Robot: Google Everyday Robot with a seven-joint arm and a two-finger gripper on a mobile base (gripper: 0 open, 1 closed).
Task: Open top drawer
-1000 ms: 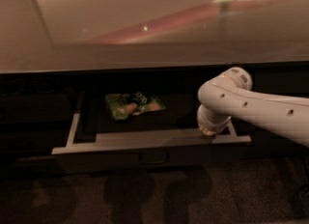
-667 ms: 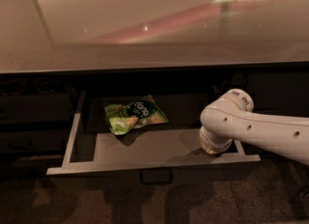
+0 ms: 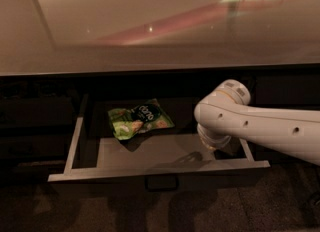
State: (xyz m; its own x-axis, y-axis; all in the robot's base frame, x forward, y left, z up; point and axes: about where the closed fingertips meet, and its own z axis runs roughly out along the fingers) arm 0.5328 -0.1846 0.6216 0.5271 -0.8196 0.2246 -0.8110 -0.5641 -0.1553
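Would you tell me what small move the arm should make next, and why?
Probably lift the two-finger gripper up from the dark grey top drawer: it already stands well open, a green snack bag showing inside, and the gripper sits low by its right rim.

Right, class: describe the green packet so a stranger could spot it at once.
Under the pale countertop, the top drawer stands pulled open. On its grey floor, left of the robot's claw, lies the green snack packet, the only loose item there and the only bright colour.
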